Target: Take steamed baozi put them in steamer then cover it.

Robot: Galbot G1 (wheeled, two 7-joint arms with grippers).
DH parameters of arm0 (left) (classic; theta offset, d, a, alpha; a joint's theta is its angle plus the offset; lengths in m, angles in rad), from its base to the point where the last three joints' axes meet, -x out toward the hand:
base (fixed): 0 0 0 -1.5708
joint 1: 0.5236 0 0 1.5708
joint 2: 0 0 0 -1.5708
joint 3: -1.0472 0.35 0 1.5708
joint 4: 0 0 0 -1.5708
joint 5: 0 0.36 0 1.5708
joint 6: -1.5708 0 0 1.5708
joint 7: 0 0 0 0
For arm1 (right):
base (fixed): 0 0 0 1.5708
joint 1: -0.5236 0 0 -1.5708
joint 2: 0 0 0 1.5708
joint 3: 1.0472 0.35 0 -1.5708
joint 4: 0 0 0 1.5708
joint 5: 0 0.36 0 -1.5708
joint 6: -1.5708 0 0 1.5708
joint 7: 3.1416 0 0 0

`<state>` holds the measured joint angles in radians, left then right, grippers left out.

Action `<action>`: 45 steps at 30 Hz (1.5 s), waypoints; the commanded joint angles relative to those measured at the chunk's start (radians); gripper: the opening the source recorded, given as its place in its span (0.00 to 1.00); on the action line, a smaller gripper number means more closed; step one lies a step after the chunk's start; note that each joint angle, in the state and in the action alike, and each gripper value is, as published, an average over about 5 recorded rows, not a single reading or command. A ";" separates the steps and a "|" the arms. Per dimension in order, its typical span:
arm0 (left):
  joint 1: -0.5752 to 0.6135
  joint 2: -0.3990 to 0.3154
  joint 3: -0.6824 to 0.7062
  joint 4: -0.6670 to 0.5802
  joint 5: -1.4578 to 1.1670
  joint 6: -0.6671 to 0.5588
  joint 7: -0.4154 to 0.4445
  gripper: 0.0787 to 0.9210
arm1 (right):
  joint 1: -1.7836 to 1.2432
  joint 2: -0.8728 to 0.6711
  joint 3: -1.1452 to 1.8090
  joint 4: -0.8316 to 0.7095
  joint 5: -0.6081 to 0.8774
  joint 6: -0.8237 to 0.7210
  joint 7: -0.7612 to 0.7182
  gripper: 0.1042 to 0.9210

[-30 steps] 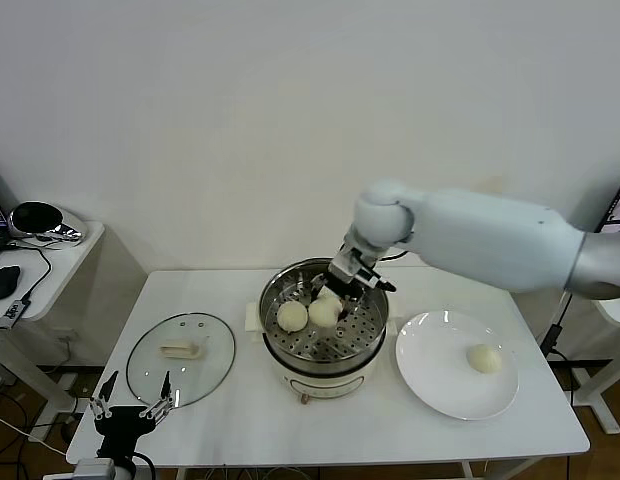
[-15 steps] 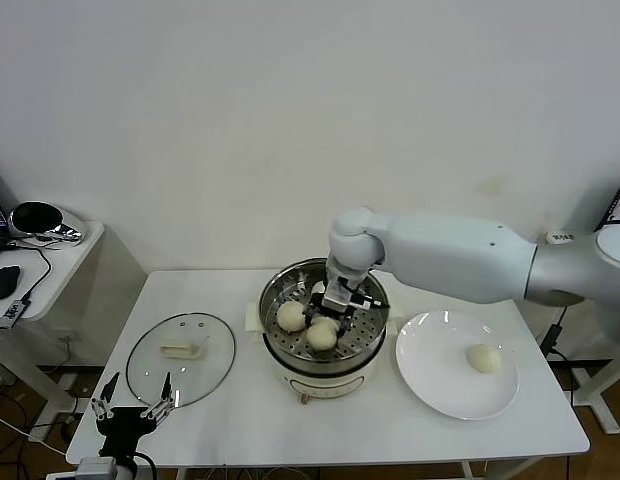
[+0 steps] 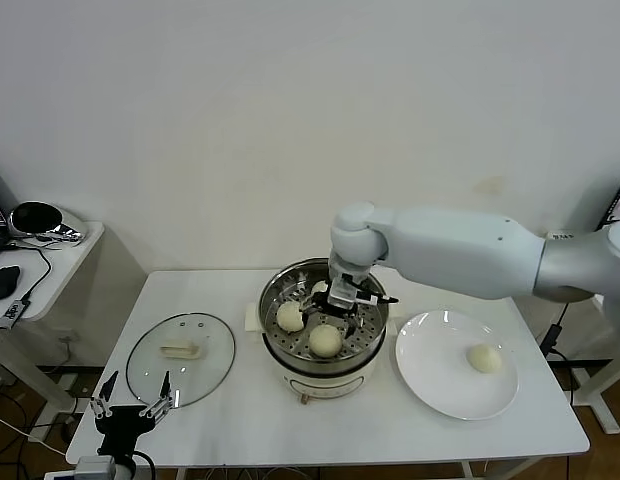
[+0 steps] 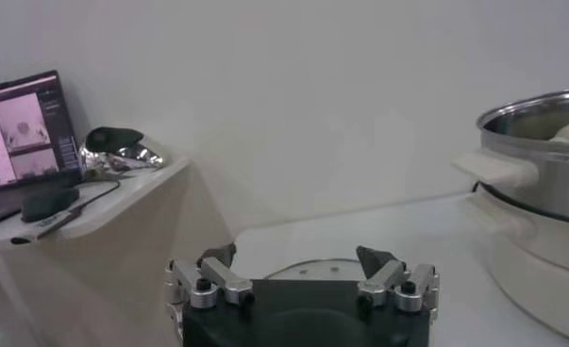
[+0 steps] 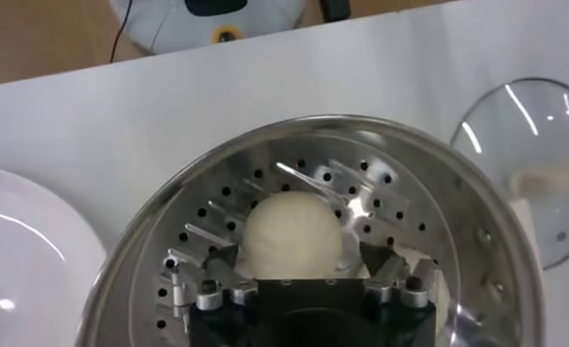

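The steamer [image 3: 273, 345] stands mid-table, with its perforated tray [image 5: 209, 203] showing in the right wrist view. Three baozi lie on the tray, one at the left [image 3: 290, 316], one at the front and one at the back. A bit of the back one shows behind the gripper. My right gripper [image 3: 342, 302] hovers over the tray, open, its jaws wide on either side of the front baozi [image 5: 292, 234] below it. A further baozi [image 3: 481, 357] lies on the white plate [image 3: 430, 385]. The cover [image 3: 180, 357] lies flat on the table at the left. My left gripper [image 3: 128, 409] is parked open at the front left corner.
A side table [image 3: 50, 262] with a mouse and a dark object stands at the far left, and a laptop [image 4: 25, 127] sits on it. The steamer's side handle [image 4: 496, 168] and the cover's rim [image 4: 303, 269] show ahead of the left gripper.
My right gripper carried a baozi down to the front of the tray, opened and rose a little. The baozi now lies on the tray. The left arm has not moved.
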<state>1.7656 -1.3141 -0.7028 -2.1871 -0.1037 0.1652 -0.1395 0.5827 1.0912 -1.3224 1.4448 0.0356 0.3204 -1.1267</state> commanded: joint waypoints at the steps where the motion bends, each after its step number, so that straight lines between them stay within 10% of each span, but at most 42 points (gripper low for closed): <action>1: 0.004 0.003 -0.002 -0.008 0.000 0.001 0.002 0.88 | 0.127 -0.167 -0.017 0.109 0.110 -0.275 0.023 0.88; 11: -0.014 0.016 0.030 -0.012 0.006 0.003 0.008 0.88 | 0.101 -0.574 0.037 0.244 0.187 -0.764 0.100 0.88; 24: -0.015 0.026 0.045 -0.004 0.016 0.003 0.011 0.88 | -0.373 -0.761 0.390 0.120 -0.123 -0.624 0.031 0.88; 45: 0.014 0.012 0.036 -0.023 0.036 0.010 0.009 0.88 | -0.845 -0.574 0.785 -0.193 -0.323 -0.526 0.043 0.88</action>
<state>1.7785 -1.3011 -0.6665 -2.2110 -0.0677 0.1751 -0.1300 -0.1231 0.4694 -0.6528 1.3536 -0.2193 -0.2192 -1.0837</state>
